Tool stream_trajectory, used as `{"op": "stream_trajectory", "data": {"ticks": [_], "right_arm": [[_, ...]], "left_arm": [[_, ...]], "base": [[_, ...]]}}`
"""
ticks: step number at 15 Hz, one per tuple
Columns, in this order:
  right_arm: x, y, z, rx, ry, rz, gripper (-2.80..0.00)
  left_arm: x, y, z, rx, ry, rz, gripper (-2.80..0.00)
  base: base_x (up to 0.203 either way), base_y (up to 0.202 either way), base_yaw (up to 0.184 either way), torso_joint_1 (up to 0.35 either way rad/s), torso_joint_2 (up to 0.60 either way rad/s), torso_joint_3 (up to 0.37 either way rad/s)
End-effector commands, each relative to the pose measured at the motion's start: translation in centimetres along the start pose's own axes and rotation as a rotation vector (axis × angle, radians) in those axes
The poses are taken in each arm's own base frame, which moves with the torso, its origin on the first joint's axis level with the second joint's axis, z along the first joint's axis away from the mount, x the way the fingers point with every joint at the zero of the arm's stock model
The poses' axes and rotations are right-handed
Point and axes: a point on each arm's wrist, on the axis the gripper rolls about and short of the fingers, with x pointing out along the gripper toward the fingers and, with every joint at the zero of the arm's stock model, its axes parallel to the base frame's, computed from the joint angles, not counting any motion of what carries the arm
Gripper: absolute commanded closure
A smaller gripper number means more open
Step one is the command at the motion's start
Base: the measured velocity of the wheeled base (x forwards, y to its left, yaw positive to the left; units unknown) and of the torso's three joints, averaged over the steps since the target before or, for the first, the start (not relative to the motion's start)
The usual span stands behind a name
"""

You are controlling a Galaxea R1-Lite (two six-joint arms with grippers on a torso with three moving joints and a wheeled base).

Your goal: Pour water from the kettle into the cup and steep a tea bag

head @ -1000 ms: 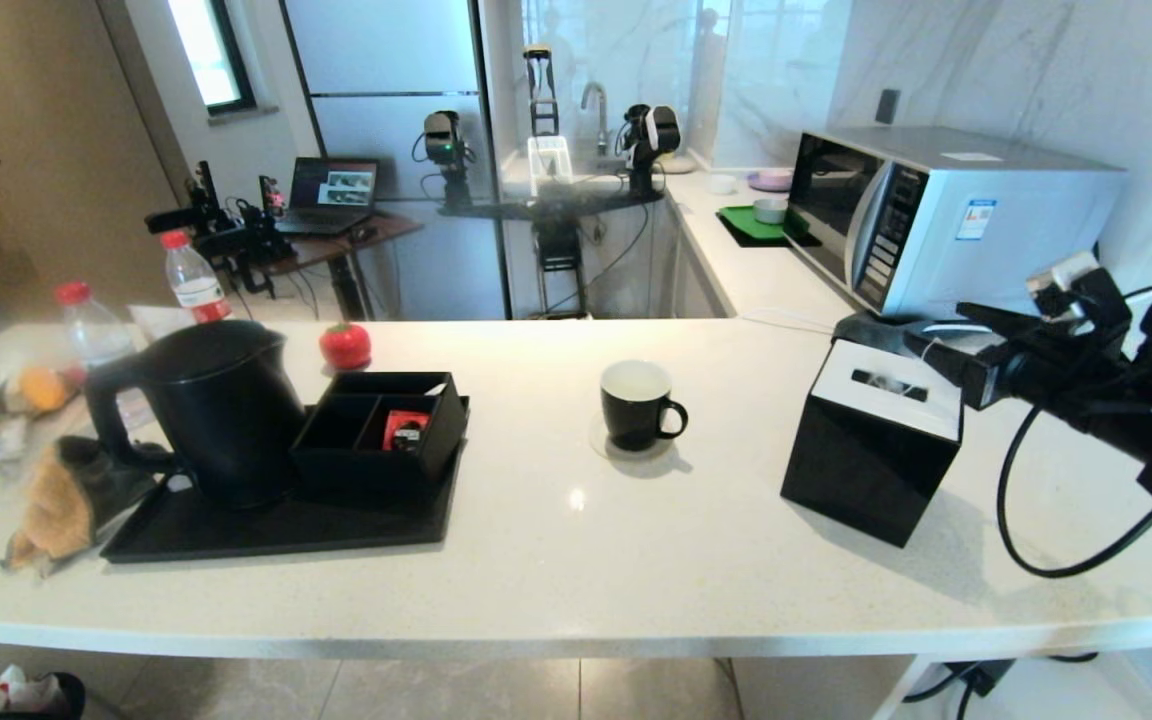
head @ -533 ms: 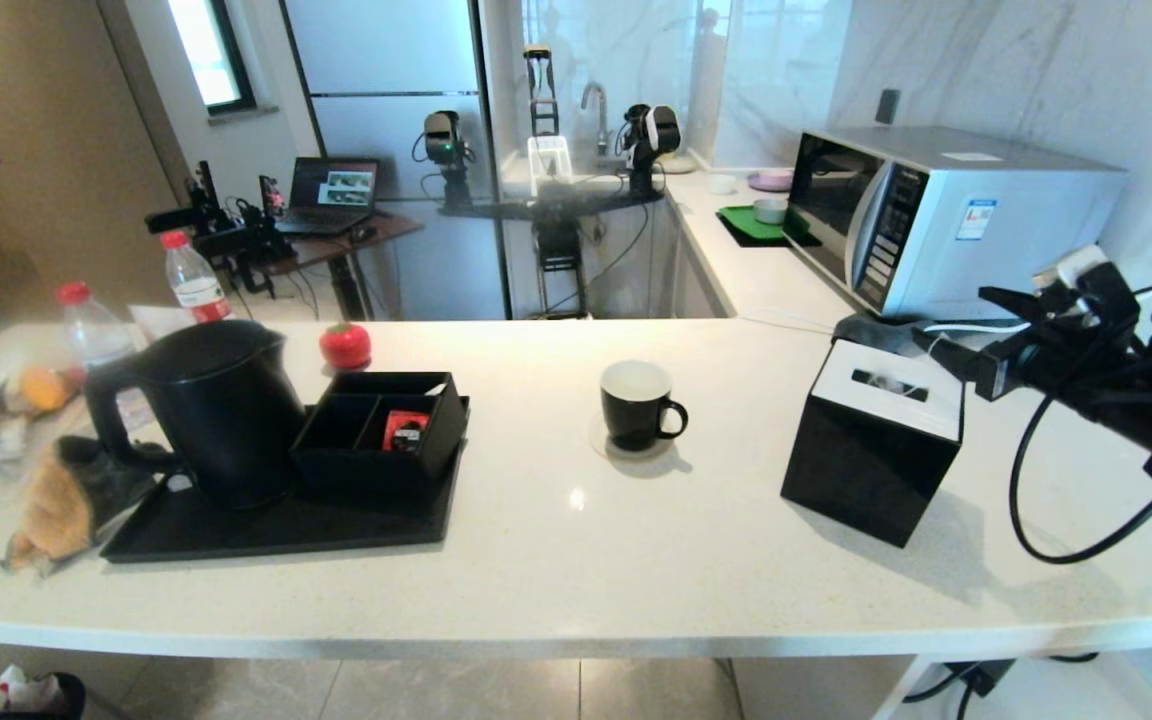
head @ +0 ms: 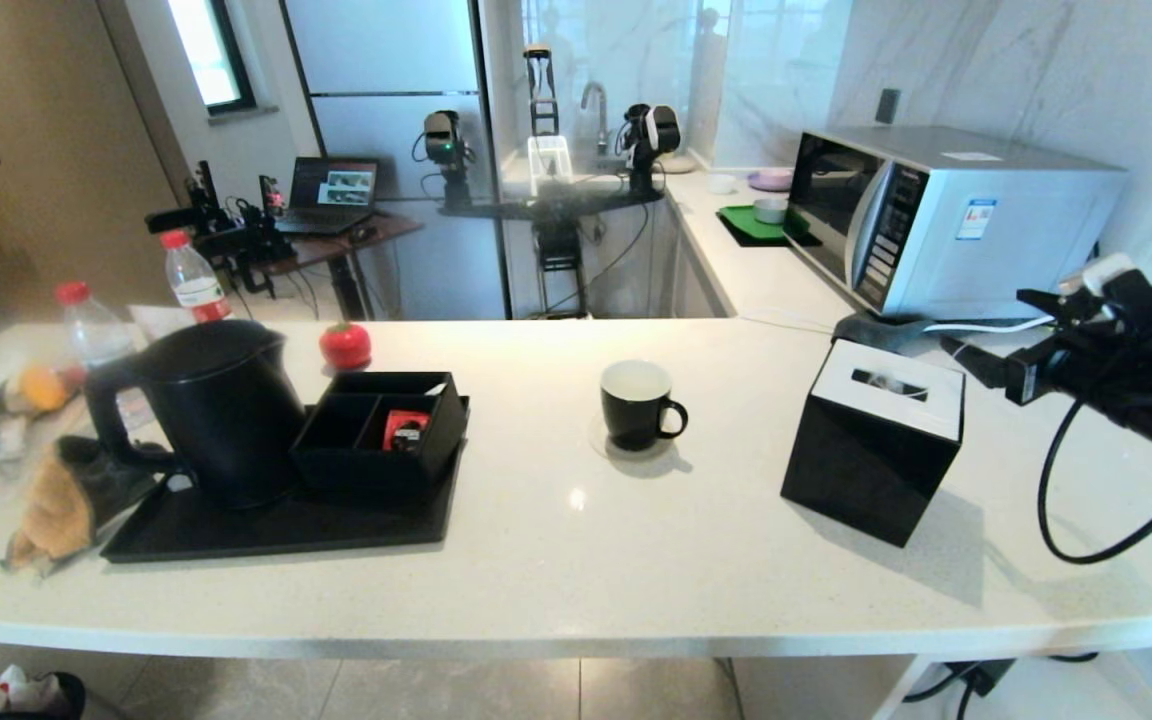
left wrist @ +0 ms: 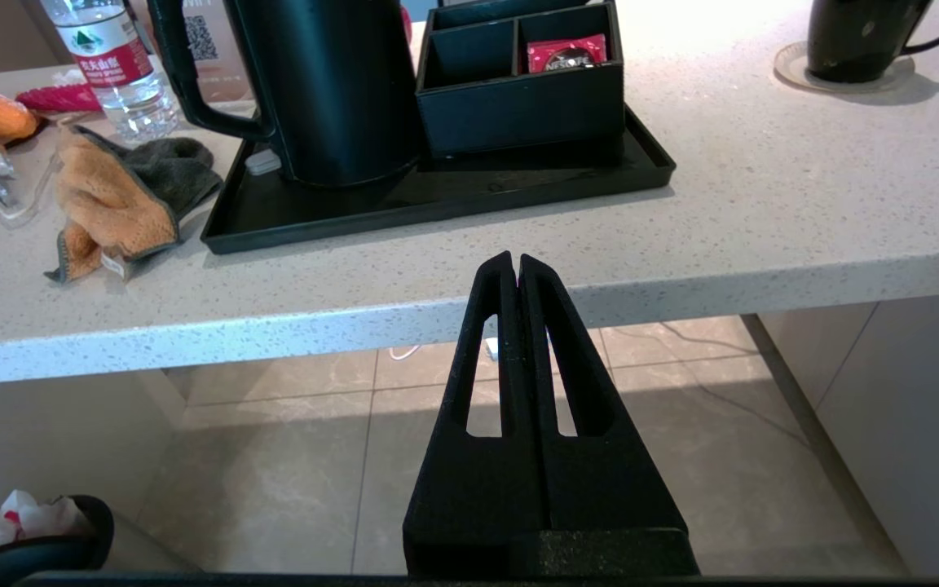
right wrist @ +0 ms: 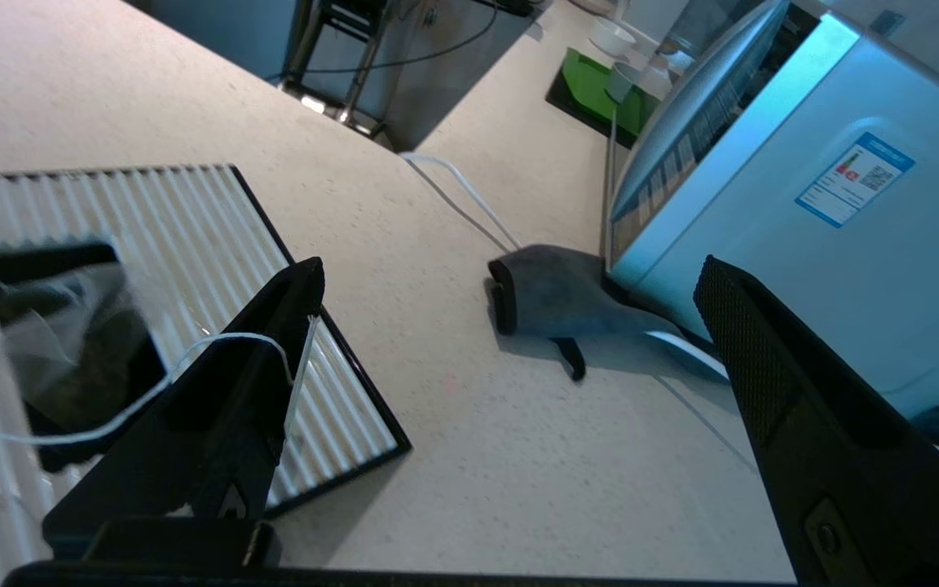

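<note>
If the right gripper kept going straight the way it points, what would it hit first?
Probably the grey cloth lying against the microwave; the right gripper, open, aims there. Depth is uncertain.

A matte black kettle (head: 221,405) and a black compartment box (head: 384,430) are borne by a black tray (head: 266,530). A glossy black cup (head: 639,405) with a white inside is shown on the white speckled counter (head: 586,560). A black tissue box (head: 871,440) is topped by a white ribbed lid. An orange and grey cloth (head: 66,495) and a silver microwave (head: 946,215) are shown.
</note>
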Motion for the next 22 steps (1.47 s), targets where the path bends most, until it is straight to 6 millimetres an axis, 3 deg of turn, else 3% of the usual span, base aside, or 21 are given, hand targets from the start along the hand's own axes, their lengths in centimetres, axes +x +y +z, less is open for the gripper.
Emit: {"op": "stream_trajectory", "data": {"ticks": [1,6,14,22], "right_arm": [[-0.2,-0.6,-1.0,-0.021,0.021,-0.018,-2.80],[-1.0,-1.4,-2.5,-0.020,0.057,-0.051,-2.80],[-1.6,-2.4,-3.0,-0.021,0.072,-0.081,-2.80],[-2.6,-1.3,-4.0,-0.014,0.104,-0.067,-2.80]], "left_arm": [[0.0,0.0,0.0,0.000,0.000,0.000,0.00],[0.0,0.0,0.0,0.000,0.000,0.000,0.00],[0.0,0.0,0.0,-0.001,0.000,0.000,0.00],[0.0,0.0,0.0,-0.010,0.000,0.000,0.00]], "base": [[0.000,0.000,0.000,0.000,0.00,0.000],[0.000,0.000,0.000,0.000,0.00,0.000],[0.000,0.000,0.000,0.000,0.00,0.000],[0.000,0.000,0.000,0.000,0.00,0.000]]}}
